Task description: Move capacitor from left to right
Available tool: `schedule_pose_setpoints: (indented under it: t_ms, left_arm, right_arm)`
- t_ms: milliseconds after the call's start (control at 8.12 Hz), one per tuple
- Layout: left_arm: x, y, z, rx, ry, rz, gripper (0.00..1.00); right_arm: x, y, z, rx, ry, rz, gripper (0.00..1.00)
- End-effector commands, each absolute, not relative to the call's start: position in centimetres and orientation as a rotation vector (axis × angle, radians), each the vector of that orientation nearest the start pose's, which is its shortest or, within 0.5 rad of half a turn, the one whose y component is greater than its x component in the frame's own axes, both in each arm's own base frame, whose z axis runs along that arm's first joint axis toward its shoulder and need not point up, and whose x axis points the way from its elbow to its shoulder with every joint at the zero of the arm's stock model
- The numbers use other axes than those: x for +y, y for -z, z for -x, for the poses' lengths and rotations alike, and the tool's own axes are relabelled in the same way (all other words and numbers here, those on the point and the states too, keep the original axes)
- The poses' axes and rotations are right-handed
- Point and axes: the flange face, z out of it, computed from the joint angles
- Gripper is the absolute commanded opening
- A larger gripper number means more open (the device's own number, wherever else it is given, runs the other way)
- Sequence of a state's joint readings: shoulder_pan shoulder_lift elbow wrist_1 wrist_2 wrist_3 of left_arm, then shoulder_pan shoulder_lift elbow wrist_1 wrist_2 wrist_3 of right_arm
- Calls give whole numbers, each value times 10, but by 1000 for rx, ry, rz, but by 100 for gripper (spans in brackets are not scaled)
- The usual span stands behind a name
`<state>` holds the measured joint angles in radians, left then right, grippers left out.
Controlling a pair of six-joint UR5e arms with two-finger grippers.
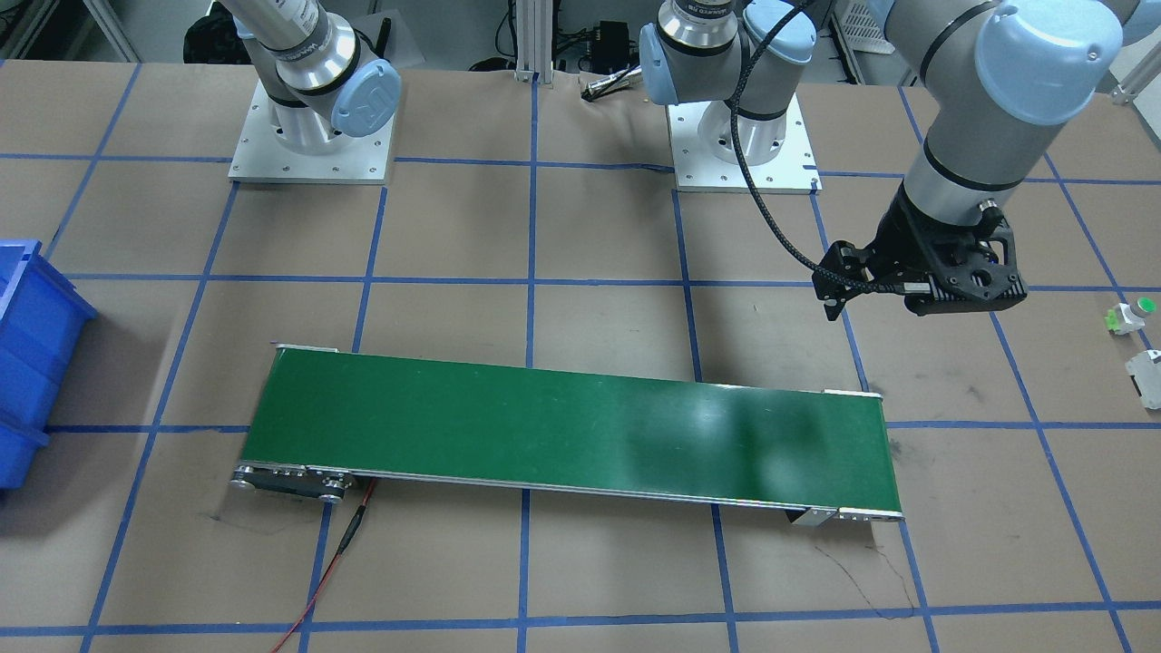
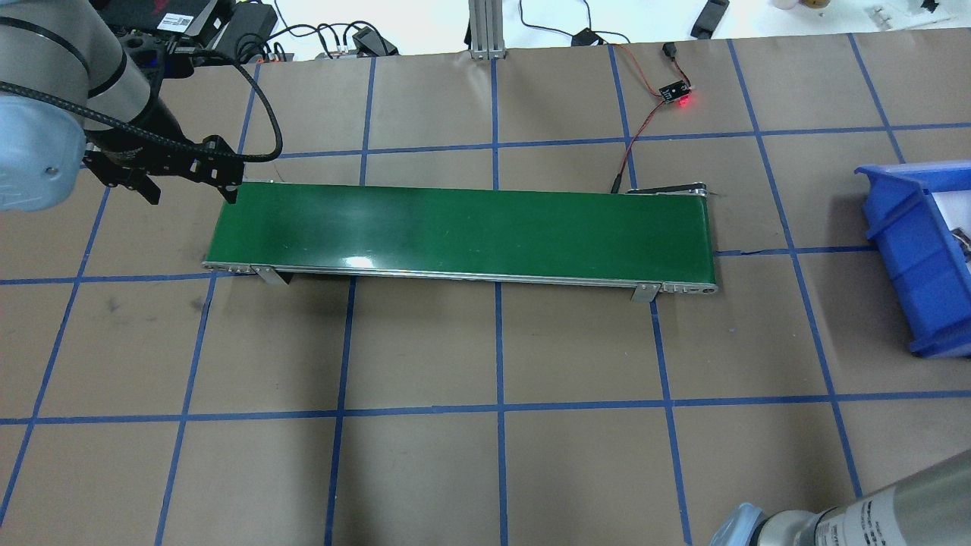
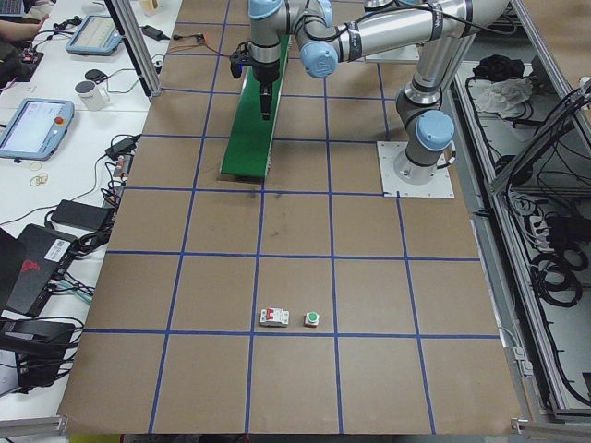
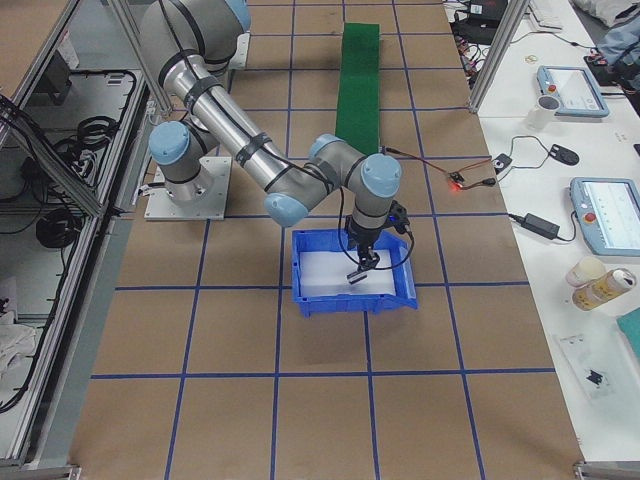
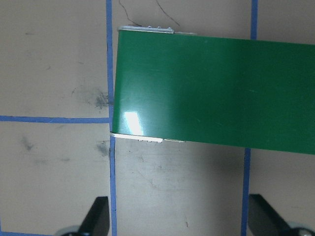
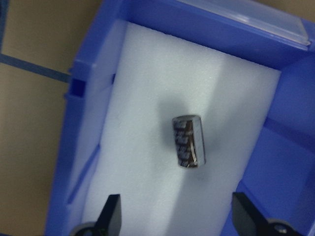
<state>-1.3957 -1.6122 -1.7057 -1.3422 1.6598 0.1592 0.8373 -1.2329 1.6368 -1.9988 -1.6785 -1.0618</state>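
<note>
The capacitor [image 6: 188,142], a small dark stubby cylinder with a lighter end, lies on white foam inside the blue bin [image 6: 93,83]. It lies free, touched by nothing. My right gripper [image 6: 178,216] hovers above it, open, with one finger on each side of the view's bottom edge. The exterior right view shows that gripper [image 4: 362,268] over the bin [image 4: 400,292]. My left gripper [image 5: 179,219] is open and empty. It hangs above the table beside the near end of the green conveyor belt [image 5: 216,83], and also shows in the front-facing view [image 1: 961,304].
The conveyor belt [image 2: 463,227] lies across the table's middle, with the blue bin [image 2: 910,250] off its right end. A small white part with a green cap [image 1: 1129,315] and a white-grey block [image 1: 1145,376] sit near the left arm. A sensor board with a red light [image 2: 679,95] lies behind the belt.
</note>
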Motion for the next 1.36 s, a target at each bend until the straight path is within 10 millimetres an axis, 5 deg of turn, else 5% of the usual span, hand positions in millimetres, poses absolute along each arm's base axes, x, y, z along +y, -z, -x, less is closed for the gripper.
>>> schedule_pose_setpoints:
  t_ms: [0,493,739,862,1232]
  left_arm:
    - [-525,-429,34,3045,75,28,100]
    - [-519,-436,71,3111,117,-34,100]
    - [-519,-435,72,3112,112,-37,100]
    - [-519,-434,72,3112,110,-37,100]
    - [-518,-435,72,3111,112,-39,100]
  right_arm:
    - [-512,-398,224,3123,-48,345,100]
    - [-498,-475,6,3159,-69,254,100]
    - [-486,-481,-87,3169,-32,154,100]
    - [-482,-481,-113,3180,-15,132,100]
    - [-483,-478,-118,3173,-21,144,100]
